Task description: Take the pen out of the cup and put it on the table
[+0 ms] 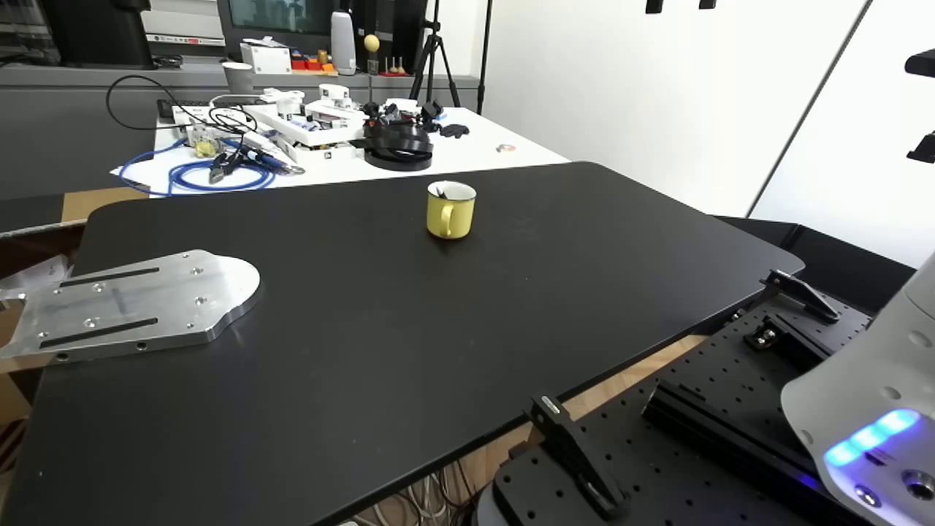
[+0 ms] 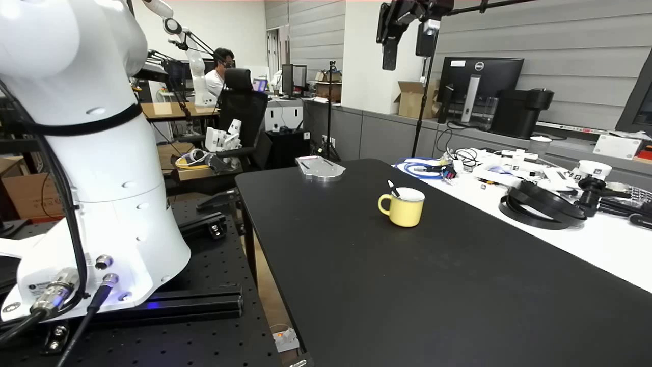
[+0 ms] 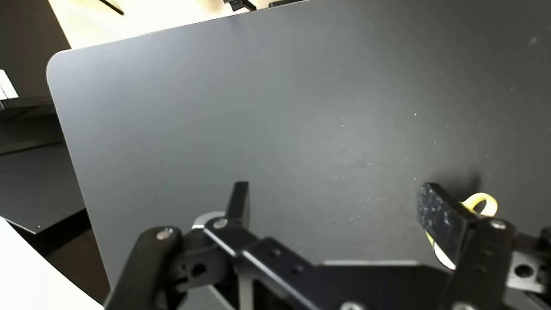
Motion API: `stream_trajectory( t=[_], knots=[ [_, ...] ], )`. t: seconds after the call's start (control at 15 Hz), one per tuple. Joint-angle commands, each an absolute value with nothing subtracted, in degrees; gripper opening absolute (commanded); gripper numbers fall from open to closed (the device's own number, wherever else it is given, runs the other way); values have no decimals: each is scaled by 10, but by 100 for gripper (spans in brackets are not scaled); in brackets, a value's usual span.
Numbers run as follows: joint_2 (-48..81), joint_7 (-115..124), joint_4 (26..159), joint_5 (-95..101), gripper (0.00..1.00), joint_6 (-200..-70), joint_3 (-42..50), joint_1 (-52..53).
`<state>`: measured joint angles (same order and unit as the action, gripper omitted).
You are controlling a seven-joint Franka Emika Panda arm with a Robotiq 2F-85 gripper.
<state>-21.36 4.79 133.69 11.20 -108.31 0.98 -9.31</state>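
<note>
Pen [image 2: 394, 189]: inside the cup [image 1: 450, 213], slanted, pale tip above the rim; the mouth far exceeds the shaft, so the wall presumably props it.
Cup: upright on the worktop [image 1: 409, 351], in from its edges; judged a steady holder, though light enough to drag.
Handle [image 2: 384, 205]: on the side where the tip leans in an exterior view; a low approach there could catch both.
Jaws: spread wide, nothing between them, raised well above the worktop, presumably for clearance; in the wrist view one finger [image 3: 441, 217] partly covers the cup.
Metal plate [image 1: 161, 299]: flat at the worktop's edge, well apart from the cup; apparently set aside.
Task status: removal not yet begun.
Next requirement: centre over the cup, narrow onto the tip alone, lift clear of the rim.
Chief hazard: pinching the rim with the pen and tipping the cup.
</note>
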Motion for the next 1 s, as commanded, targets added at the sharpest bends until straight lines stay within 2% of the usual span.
stream_trajectory(
  t=[0.0,0.47,0.93],
  knots=[
    [-213,51,1336,115,100,-1081,20,-82],
    [-213,51,1336,115,100,-1081,20,-82],
    [-109,115,1265,118,100,-1111,2,-75]
  ],
)
